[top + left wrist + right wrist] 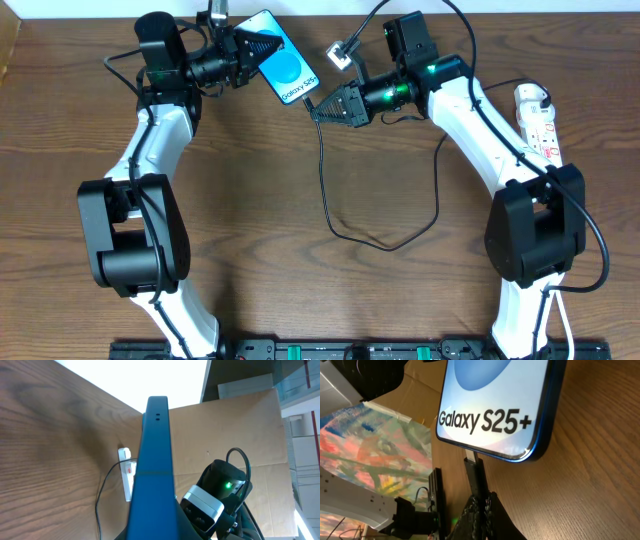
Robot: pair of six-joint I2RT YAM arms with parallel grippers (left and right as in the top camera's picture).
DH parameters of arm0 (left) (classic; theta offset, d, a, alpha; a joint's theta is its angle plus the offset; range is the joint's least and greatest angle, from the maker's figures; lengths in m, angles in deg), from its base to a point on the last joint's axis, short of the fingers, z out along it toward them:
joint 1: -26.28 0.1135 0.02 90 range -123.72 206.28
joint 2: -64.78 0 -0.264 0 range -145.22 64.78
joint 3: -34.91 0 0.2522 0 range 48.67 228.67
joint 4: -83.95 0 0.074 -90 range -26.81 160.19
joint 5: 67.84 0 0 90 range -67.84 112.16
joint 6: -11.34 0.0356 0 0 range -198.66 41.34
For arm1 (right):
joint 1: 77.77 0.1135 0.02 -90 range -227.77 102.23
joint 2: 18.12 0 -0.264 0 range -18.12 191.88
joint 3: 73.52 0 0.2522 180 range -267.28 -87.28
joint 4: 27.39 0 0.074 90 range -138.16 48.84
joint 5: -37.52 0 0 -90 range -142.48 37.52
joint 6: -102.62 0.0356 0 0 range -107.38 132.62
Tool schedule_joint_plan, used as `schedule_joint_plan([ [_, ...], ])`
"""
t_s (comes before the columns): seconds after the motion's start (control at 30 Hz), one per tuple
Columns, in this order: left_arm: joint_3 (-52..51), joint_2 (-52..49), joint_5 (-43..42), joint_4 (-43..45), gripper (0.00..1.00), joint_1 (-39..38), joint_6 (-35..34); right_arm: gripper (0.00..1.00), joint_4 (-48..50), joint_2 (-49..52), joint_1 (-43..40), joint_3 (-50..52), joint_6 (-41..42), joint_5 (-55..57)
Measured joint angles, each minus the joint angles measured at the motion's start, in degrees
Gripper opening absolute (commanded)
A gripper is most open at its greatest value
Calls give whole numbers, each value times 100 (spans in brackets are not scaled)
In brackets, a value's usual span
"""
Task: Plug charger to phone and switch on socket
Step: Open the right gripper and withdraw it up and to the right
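At upper centre overhead, the left gripper (252, 47) clamps the slim blue-screened phone (285, 68). The right gripper (322, 106) pinches the thin black charger (474, 473) at its port. Next, probably: seat it squarely. The white socket strip (538, 118), right edge, waits unswitched.

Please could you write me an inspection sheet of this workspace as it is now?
Surface: brown wooden table.
Job's things: phone screen lit; socket at right, switches unreadable.
Clutter: none seen.
Grippers: left gripper holds the phone; right gripper holds the plug tip at the phone's lower edge.
Cables: charger loops slack across the table.
Surroundings: cardboard; painted sheet.
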Motion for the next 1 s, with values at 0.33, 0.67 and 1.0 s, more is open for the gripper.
schedule_joint_plan([
  [0.33, 9, 0, 83, 15, 7, 28, 39, 1, 251, 0, 0, 24, 225, -26],
  [0.67, 35, 0, 105, 20, 7, 68, 66, 1, 579, 0, 0, 81, 542, -109],
  [1.0, 52, 0, 127, 22, 7, 116, 85, 1, 1086, 0, 0, 118, 960, -310],
])
